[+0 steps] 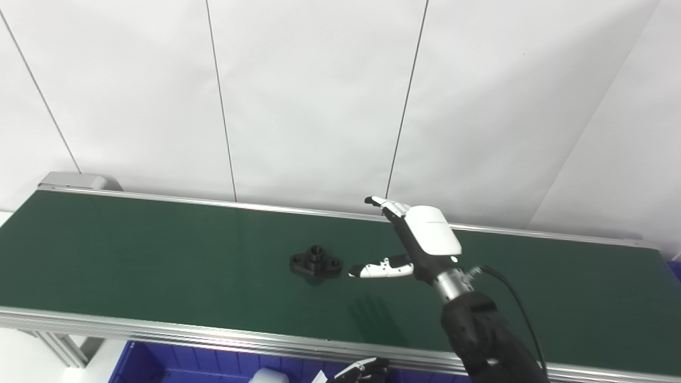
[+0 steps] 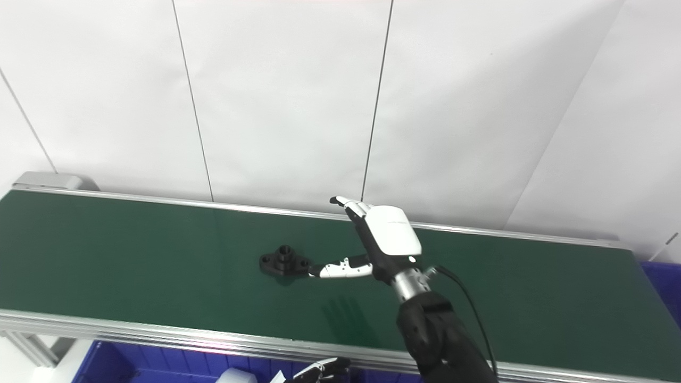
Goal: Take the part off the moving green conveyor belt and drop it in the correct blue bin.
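Green belt material fills the scene: the conveyor belt (image 1: pixel 159 255) runs from the left edge to the right between silver aluminium rails, in front of a white panelled wall (image 1: pixel 319 96). Toward the middle of the belt, left of centre, lies the part (image 1: pixel 315 261), a small black flanged piece with a raised round boss and a lobe on each side, flat on the green surface and held by nothing. Just to its right hangs the right hand (image 1: pixel 420 239), above the belt with its white back plate turned up. Its fingers (image 1: pixel 384 204) reach out toward the far rail and are spread from the thumb (image 1: pixel 380 268), which points left toward the part; the hand is released and grasps nothing. In the left eye view a narrow gap shows between thumb tip and part, while in the right eye view the two overlap, though they do not touch. The dark sleeved forearm rises from the bottom edge at the right, a black cable trailing from the wrist. Below the near rail sits a blue bin (image 1: pixel 159 367), and beside it only the fingertips of the left hand (image 1: pixel 362 371) show; its state cannot be told. Another blue bin (image 2: pixel 662 282) peeks out at the far right.
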Robot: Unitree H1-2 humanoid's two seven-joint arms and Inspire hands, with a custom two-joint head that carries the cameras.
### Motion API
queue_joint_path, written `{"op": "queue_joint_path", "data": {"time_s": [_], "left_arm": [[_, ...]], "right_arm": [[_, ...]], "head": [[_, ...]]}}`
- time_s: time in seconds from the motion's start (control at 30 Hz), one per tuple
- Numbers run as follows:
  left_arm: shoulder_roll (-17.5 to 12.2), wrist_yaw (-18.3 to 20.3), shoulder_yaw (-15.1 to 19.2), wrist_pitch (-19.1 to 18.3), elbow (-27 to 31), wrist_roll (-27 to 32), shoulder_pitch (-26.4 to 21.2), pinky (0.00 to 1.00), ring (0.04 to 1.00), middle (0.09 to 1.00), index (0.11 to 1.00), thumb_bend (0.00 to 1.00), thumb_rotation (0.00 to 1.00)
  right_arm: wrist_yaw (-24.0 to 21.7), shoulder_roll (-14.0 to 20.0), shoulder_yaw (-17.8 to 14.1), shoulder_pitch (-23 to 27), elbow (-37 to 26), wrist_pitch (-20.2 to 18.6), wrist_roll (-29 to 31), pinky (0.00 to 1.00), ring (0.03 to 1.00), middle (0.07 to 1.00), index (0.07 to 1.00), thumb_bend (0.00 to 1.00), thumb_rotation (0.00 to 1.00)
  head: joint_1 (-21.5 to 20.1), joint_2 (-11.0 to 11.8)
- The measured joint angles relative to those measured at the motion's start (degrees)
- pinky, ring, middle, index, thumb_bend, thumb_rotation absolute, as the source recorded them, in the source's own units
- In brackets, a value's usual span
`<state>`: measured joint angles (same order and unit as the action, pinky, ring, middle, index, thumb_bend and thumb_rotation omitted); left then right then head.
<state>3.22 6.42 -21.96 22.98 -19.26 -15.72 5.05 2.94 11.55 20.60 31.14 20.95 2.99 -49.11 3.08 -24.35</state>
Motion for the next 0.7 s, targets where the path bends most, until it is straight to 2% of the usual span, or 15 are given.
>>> {"op": "queue_joint_path", "data": {"time_s": [0.27, 0.53, 0.7], "left_arm": [[0.5, -0.93, -0.32, 0.02, 0.02, -0.96, -0.03, 0.7, 0.786, 0.827, 0.829, 0.73, 0.58], [0.47, -1.62, -0.81, -0.02, 0.8, -2.13, -0.03, 0.7, 0.787, 0.829, 0.83, 0.71, 0.58], [0.48, -1.62, -1.06, -0.12, 2.08, -2.08, -0.01, 0.71, 0.794, 0.834, 0.832, 0.71, 0.57]], "right_arm": [[1.57, -0.88, 4.0, 6.22, 9.56, -0.13, -2.91, 0.62, 0.737, 0.8, 0.816, 0.93, 0.66], [1.54, -1.45, 5.63, 8.45, 15.8, -0.34, -3.14, 0.6, 0.711, 0.789, 0.818, 0.93, 0.64], [1.49, -1.92, 7.05, 8.87, 17.37, -1.29, -3.67, 0.59, 0.692, 0.775, 0.818, 0.92, 0.61]], "head": [[0.79, -0.35], [1.5, -0.88], [1.32, -1.14]]}}
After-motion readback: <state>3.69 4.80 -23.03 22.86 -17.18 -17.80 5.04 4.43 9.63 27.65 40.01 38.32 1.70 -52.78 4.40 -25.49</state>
